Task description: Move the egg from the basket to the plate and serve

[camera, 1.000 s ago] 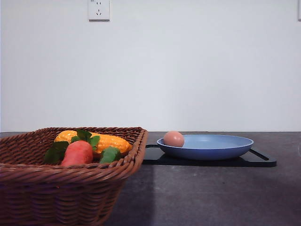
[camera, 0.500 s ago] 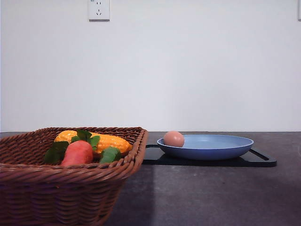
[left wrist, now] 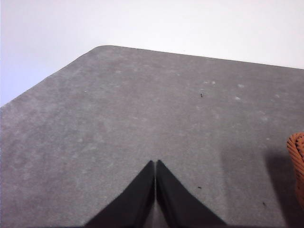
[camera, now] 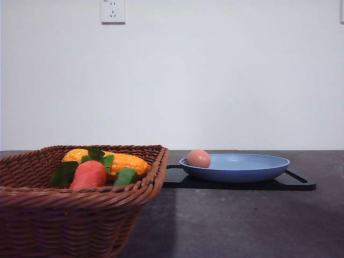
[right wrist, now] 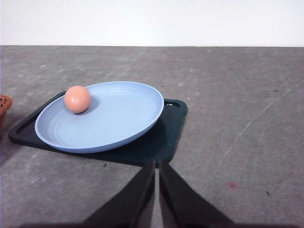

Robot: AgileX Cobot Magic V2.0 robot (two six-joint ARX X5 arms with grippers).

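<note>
The basket (camera: 75, 199) is the closest thing in the front view, a brown woven one sitting on the dark gray table (camera: 242, 226). Inside the basket lie a red carrot (camera: 88, 174) with green leaves, a yellow corn cob (camera: 115, 161) just behind the carrot, and a small green piece (camera: 126, 177) right beside the carrot. Farther back than the basket, and off to its right, sits a flat black tray (camera: 295, 183) on the table. The blue plate (camera: 242, 167) rests on top of that tray. The egg (camera: 198, 158) is in the plate, on the side of the plate nearest the basket, touching the plate's inner slope. Behind everything is a white wall with a wall socket (camera: 113, 11) high above the basket. In the right wrist view, the right claw (right wrist: 156, 164) is squeezed together with nothing in it, close to the tray but apart from it. In the left wrist view, the left claw (left wrist: 156, 164) is also pressed together with nothing in it, over bare table, with a bit of the basket rim off at the edge.
</note>
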